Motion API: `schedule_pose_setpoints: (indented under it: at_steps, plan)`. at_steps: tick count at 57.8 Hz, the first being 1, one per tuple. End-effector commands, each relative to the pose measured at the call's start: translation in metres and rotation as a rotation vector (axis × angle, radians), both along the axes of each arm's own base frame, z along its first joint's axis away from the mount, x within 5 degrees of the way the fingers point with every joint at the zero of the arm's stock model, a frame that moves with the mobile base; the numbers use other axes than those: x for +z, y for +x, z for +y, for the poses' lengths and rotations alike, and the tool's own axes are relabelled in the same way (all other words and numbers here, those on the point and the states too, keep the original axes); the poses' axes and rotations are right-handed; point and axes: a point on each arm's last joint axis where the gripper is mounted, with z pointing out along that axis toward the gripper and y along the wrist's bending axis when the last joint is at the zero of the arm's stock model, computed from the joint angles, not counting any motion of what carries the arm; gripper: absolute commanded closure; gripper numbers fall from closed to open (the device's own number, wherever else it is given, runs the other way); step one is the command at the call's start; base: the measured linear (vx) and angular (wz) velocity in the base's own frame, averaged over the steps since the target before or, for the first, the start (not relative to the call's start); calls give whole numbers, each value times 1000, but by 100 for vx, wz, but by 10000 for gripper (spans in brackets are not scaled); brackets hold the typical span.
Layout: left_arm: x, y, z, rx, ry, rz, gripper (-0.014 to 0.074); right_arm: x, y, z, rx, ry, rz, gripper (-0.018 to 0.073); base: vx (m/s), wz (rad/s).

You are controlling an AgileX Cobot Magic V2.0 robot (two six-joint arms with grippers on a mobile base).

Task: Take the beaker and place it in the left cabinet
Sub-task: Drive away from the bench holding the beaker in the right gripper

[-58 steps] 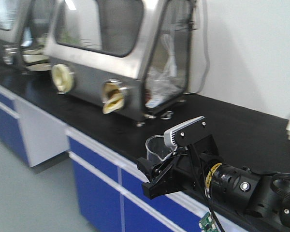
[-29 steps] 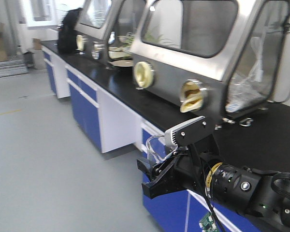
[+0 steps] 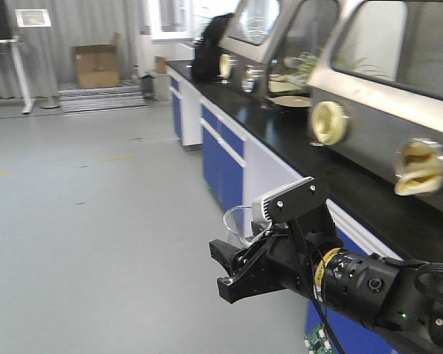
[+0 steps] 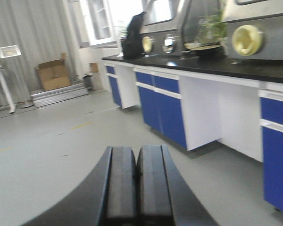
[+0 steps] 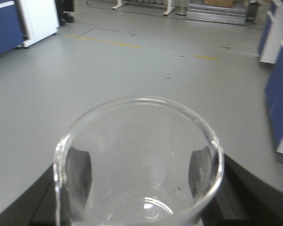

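Observation:
The beaker (image 3: 238,223) is a small clear glass cup held upright in my right gripper (image 3: 244,254), out over the grey floor beside the bench. In the right wrist view the beaker (image 5: 140,136) fills the lower frame, and the black fingers (image 5: 79,172) press on its two sides; my right gripper (image 5: 139,188) is shut on it. My left gripper (image 4: 137,153) shows only in the left wrist view, its jaws pressed together with nothing between them. The left cabinet is out of view.
A long black-topped bench with blue-fronted cupboards (image 3: 223,158) runs along the right, carrying steel glove boxes (image 3: 387,96) and a black bag (image 3: 210,46). A cardboard box (image 3: 96,65) and metal steps stand at the far wall. Grey floor (image 3: 96,221) spreads to the left.
The whole view has swung left, from facing the bench and glove box to looking along the bench and across the floor. The beaker stays in my right gripper.

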Motion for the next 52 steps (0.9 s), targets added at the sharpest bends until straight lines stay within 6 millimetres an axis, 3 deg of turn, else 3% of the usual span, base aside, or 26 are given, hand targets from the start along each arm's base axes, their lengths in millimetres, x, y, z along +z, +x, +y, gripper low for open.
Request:
schedule_pose_setpoints:
  at_steps: [1,32,52]
  plan:
    - [2,-1,0,-4,-15,-76,595,27,-4,1,32,82,-96,568,17,53]
    - [2,-1,0,-4,-15,-76,595,27,-4,1,30,80,-93,568,24,46]
    - [2,-1,0,-4,-15,-76,595,27,-4,1,30,80,-93,568,35,21]
